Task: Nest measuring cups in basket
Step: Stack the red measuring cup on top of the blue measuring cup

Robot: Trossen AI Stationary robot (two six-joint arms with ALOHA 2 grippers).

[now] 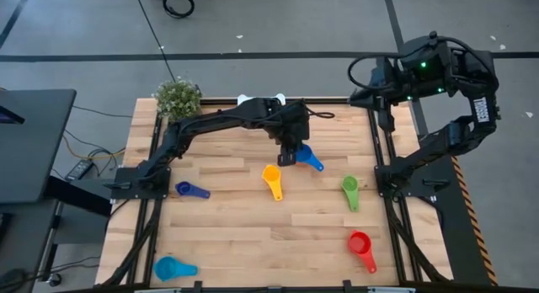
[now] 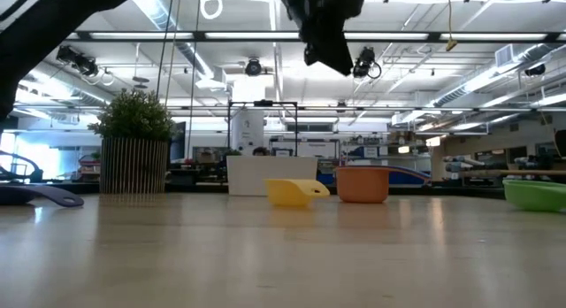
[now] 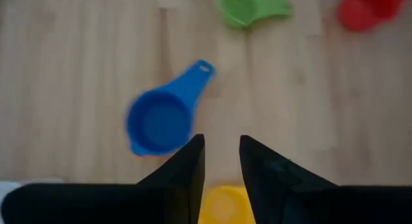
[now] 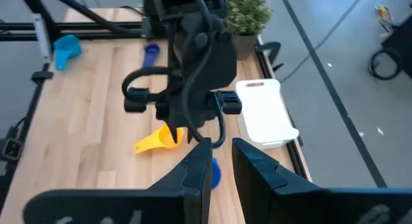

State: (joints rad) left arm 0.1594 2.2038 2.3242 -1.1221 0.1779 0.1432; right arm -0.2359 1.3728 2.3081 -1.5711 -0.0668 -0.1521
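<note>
- Cups lie scattered on the tabletop (image 1: 253, 234), none in the basket (image 4: 265, 112) yet: yellow cup (image 1: 272, 180) mid-table, blue cup (image 1: 309, 157) just beside it, green cup (image 1: 350, 192) and red cup (image 1: 361, 247) toward the right, dark blue cup (image 1: 191, 189) left, light blue cup (image 1: 173, 268) at the near left corner.
- An orange cup (image 2: 363, 184) sits under the blue cup, near the yellow one.
- Basket sits at the far edge, beside the plant (image 1: 178, 98), mostly hidden under the left arm in the high view.
- Left gripper (image 3: 222, 153) hangs above the tabletop between the yellow and blue cups, fingers a narrow gap apart, nothing between them; likely lining up a pick.
- Right gripper (image 4: 221, 158) is parked high off the far right corner, fingers slightly apart, empty, looking back at the left arm.
- Risk: cup handles point different ways, so nesting will need alignment.
</note>
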